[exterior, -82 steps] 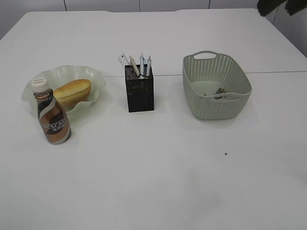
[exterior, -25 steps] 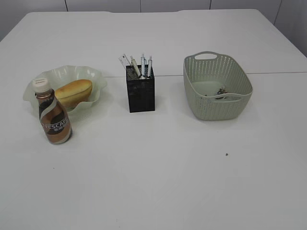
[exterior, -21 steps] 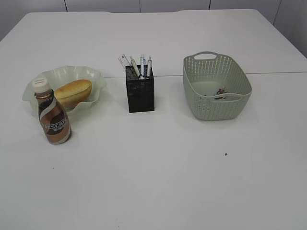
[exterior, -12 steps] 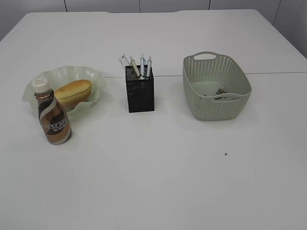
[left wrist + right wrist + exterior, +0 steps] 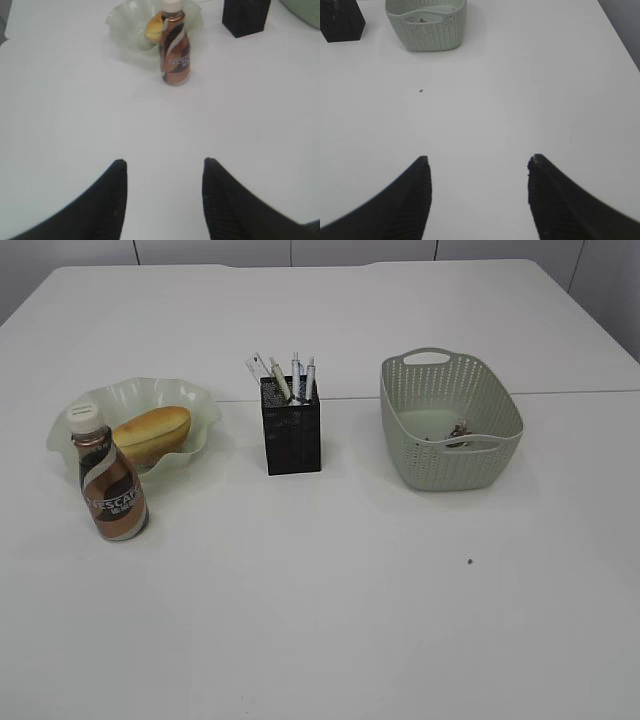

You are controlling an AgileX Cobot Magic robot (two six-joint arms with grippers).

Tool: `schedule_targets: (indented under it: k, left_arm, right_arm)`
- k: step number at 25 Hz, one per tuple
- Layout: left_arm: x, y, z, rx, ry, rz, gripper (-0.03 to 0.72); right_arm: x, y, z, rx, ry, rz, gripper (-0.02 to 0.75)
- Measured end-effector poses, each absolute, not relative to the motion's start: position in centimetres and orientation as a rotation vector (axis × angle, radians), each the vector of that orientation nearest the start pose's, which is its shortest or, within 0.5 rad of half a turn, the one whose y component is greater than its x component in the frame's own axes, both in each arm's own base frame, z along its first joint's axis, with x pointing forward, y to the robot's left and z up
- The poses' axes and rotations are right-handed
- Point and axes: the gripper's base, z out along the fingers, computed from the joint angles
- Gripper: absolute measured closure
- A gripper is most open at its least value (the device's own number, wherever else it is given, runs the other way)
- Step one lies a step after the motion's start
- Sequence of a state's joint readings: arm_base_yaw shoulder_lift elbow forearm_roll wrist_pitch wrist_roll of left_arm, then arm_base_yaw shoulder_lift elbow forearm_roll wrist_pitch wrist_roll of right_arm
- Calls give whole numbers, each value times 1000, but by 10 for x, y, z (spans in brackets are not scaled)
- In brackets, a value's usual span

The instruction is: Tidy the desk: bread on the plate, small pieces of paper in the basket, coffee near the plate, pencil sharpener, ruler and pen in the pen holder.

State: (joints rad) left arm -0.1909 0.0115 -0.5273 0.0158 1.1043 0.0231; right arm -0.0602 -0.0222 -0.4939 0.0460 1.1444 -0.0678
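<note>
Beside the plate (image 5: pixel 199 400), the coffee bottle (image 5: pixel 110 480) reads "NESCAFÉ".

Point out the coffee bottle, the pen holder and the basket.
coffee bottle (image 5: pixel 111 492), exterior view, on its brown label.
pen holder (image 5: pixel 291 437), exterior view, on its black front face.
basket (image 5: pixel 459 462), exterior view, on its near wall.
</note>
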Motion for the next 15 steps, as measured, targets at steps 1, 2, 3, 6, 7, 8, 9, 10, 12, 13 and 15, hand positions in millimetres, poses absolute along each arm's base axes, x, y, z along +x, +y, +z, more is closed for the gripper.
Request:
schedule_targets:
  k: [1,2,3,6,7,8,9,10,12,13,15]
  left_arm:
    - [-8,3,281,196,2063,-70,328]
    - [-8,3,281,183,2064,-62,328]
    - [-8,2,281,176,2065,-58,328]
    - [-8,2,281,164,2066,-50,328]
    - [-8,2,281,159,2066,-51,330]
    - [-8,2,281,157,2066,-51,334]
    - [-8,2,281,157,2066,-53,337]
    - [-8,1,281,158,2067,-65,342]
    - [-8,1,281,156,2067,-64,352]
    - [-8,1,281,156,2067,-64,355]
    - [-8,1,281,156,2067,-64,359]
  right_arm:
    - [-11,5,269,-11,2111,-22,287]
    - [-11,5,269,-11,2111,-22,287]
    - [-11,5,269,-11,2111,-22,287]
    - [-11,5,269,-11,2111,-22,287]
    - [-11,5,269,-11,2111,-22,287]
    - [-11,5,269,-11,2111,-22,286]
    - [-11,5,269,-11,2111,-22,286]
    - [-11,5,269,-11,2111,-22,286]
    - [-11,5,269,-11,2111,-22,286]
    - [-11,5,269,-11,2111,-22,286]
    - [-11,5,269,-11,2111,-22,286]
